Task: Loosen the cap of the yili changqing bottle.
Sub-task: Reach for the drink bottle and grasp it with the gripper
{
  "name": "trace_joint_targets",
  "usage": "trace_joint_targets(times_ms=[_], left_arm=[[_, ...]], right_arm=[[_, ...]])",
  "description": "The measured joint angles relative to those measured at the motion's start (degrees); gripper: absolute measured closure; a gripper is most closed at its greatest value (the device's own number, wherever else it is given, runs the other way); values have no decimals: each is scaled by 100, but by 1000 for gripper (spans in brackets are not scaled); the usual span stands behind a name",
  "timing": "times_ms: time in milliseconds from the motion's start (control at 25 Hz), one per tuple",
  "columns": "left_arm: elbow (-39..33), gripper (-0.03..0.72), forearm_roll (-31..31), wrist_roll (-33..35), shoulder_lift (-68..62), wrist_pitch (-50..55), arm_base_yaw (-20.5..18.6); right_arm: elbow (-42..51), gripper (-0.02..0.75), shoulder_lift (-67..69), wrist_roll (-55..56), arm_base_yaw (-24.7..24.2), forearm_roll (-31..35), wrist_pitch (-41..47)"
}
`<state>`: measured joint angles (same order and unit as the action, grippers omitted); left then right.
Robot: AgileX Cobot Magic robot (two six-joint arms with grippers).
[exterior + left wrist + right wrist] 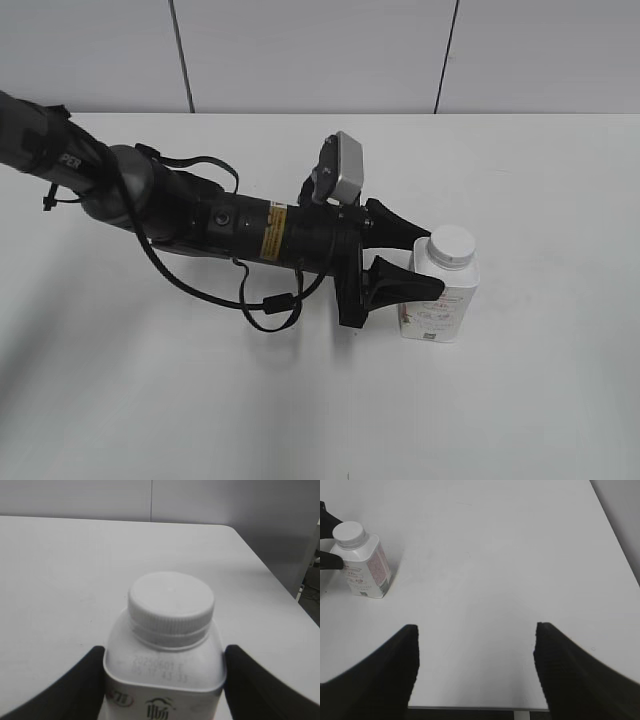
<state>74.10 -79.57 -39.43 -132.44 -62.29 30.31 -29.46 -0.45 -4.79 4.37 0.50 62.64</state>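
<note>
Holding step: left tool [408, 262] clamped on both sides of the bottle [441, 298], upright on the counter [540, 400]. Cap [171, 602] seemingly on. Right tool [476, 667] spread wide, empty, well away. Next: probably reach over, grip cap, twist.

table [560, 400]: white, matte, filled most of every view; its far right corner showed in the left wrist view; its near edge ran along the bottom of the right wrist view | wall [320, 50]: pale grey panels behind the table; two dark vertical seams crossed it
</note>
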Motion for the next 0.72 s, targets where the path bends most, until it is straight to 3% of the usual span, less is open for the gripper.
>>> trace_joint_targets(times_ms=[200,720], left_arm=[[0,250,0,0,0,0,0],[0,251,0,0,0,-5,0]], right_arm=[[-169,171,605,0,0,0,-95],[-1826,194,4572,713,0,0,-144]])
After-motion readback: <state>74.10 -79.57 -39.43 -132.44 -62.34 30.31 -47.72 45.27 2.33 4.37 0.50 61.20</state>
